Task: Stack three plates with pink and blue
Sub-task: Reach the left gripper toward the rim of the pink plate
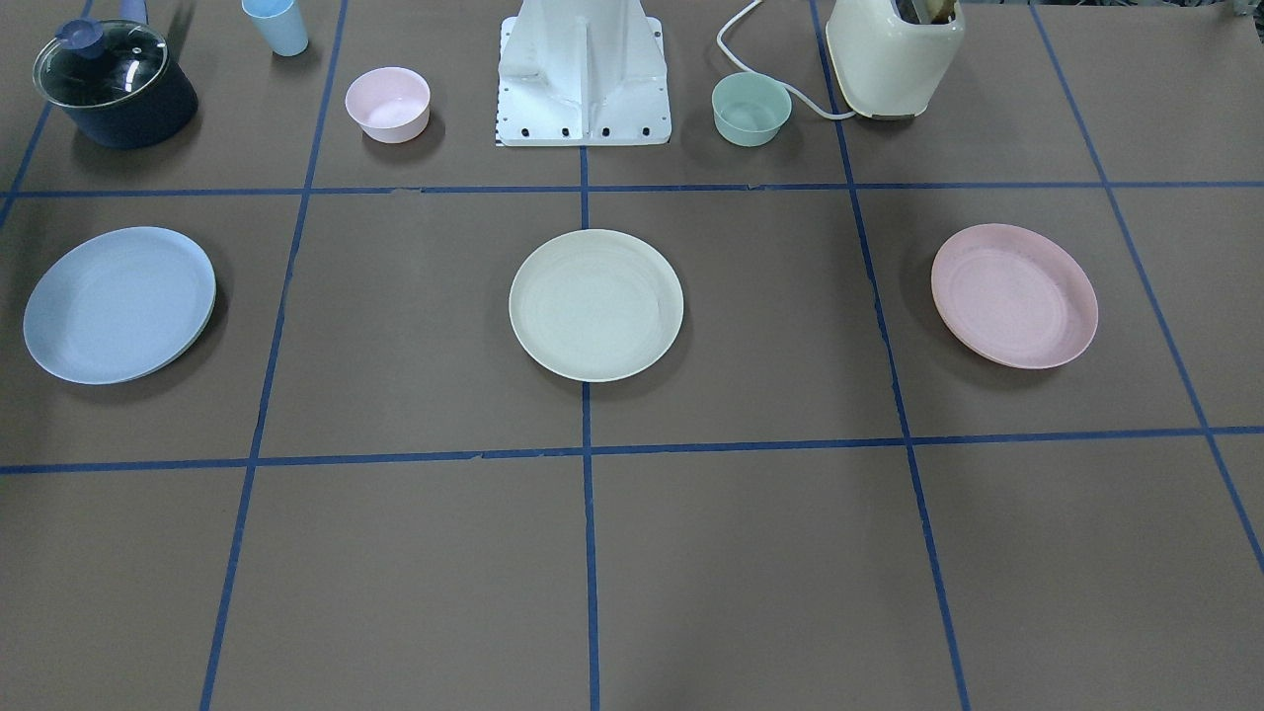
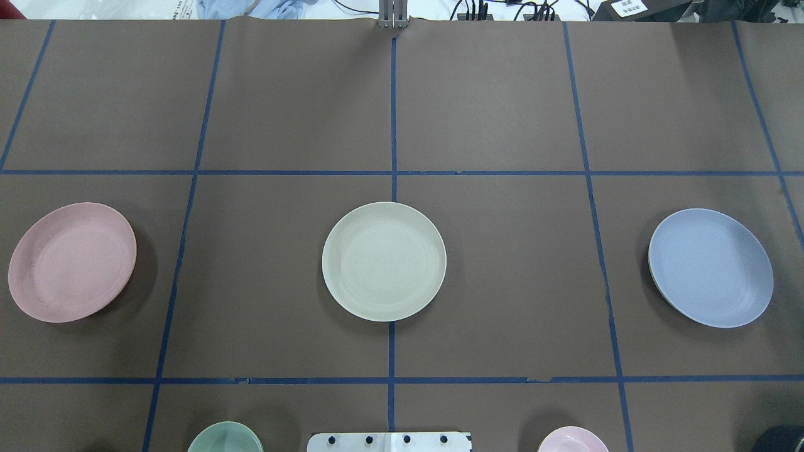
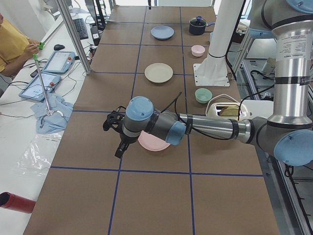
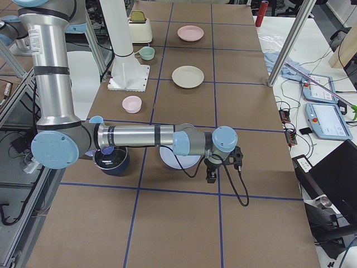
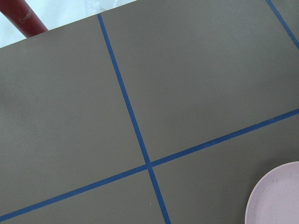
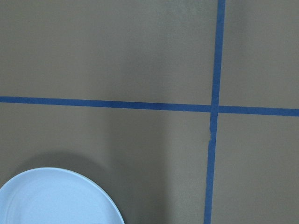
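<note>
Three plates lie apart in a row on the brown table. The cream-white plate (image 2: 384, 260) is in the middle, the pale pink plate (image 2: 71, 261) at the robot's left and the light blue plate (image 2: 710, 267) at its right. My left gripper (image 3: 119, 151) shows only in the exterior left view, above the table just past the pink plate (image 3: 154, 142). My right gripper (image 4: 211, 177) shows in the exterior right view, beside the blue plate (image 4: 178, 157), and its fingertip at the top edge of the exterior left view. Both grippers are open. Each wrist view shows only an edge of its nearby plate.
Near the robot base (image 1: 583, 79) stand a small pink bowl (image 1: 387, 103), a small green bowl (image 1: 750, 108), a light blue cup (image 1: 276, 25), a dark pot with a glass lid (image 1: 114, 84) and a cream toaster (image 1: 894, 54). A red cylinder (image 3: 17, 202) lies off the table's end.
</note>
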